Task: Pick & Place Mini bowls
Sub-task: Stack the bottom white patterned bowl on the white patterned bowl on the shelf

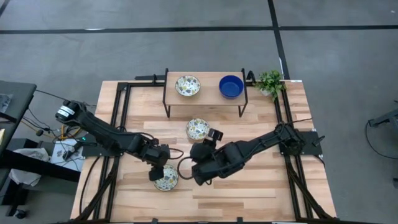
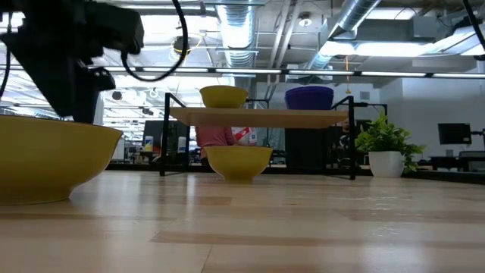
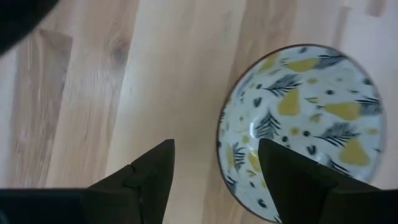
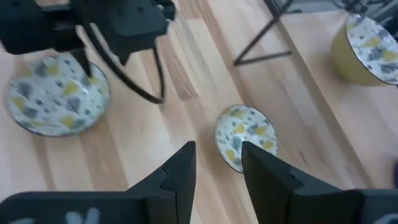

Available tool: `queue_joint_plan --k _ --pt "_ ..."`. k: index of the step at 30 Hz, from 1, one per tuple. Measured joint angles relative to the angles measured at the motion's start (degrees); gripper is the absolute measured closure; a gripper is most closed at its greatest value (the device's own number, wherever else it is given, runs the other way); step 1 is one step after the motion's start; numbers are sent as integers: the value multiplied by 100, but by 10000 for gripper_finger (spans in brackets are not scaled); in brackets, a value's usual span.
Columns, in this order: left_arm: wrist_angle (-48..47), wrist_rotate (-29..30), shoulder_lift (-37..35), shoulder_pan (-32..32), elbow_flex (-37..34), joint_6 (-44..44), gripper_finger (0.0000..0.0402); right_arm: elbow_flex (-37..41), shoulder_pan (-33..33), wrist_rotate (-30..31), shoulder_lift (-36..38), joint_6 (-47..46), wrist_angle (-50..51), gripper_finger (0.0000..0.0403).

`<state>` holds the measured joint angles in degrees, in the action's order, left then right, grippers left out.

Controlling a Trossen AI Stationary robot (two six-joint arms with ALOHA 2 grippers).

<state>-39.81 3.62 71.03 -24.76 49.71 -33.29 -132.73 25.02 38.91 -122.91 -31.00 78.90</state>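
Three cream bowls with a yellow and black leaf pattern show, plus one blue bowl. The nearest patterned bowl (image 1: 166, 179) (image 3: 298, 118) rests on the table under my left gripper (image 1: 159, 172) (image 3: 214, 180). That gripper is open and points down, its fingers on either side of the bowl's rim. A second patterned bowl (image 1: 198, 129) (image 4: 245, 135) sits mid-table. The third (image 1: 188, 86) and the blue bowl (image 1: 231, 86) stand on a small shelf (image 1: 205, 98). My right gripper (image 1: 198, 176) (image 4: 217, 177) is open and hovers near the mid-table bowl. Other blue bowls are not in view. My left gripper comes from above, one finger (image 3: 292, 180) over the inside of the nearest bowl and the other (image 3: 149, 180) outside its rim (image 3: 221, 146). The bowl sits flat on the table. I cannot tell whether either finger touches it.
A small potted plant (image 1: 270, 82) (image 2: 386, 148) stands at the far right corner beside the shelf. Black frame rails (image 1: 121, 118) run along the table's left and right sides. Bare wood lies along the near edge (image 1: 249, 199). Both arms meet close together mid-table.
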Motion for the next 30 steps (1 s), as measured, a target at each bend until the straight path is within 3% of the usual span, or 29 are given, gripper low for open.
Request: queue_joint_plan --k 17,22,28,30 --pt "336 -189 977 126 0 -154 219 -2 -54 9 131 309 831 284" --pt "369 -263 1072 126 0 -173 275 -2 -77 -30 158 457 900 284" --pt "420 -448 819 131 7 -200 383 -2 -117 -46 163 629 1000 285" --pt "411 -393 715 134 1 -328 387 -2 -124 -84 162 686 1002 286"
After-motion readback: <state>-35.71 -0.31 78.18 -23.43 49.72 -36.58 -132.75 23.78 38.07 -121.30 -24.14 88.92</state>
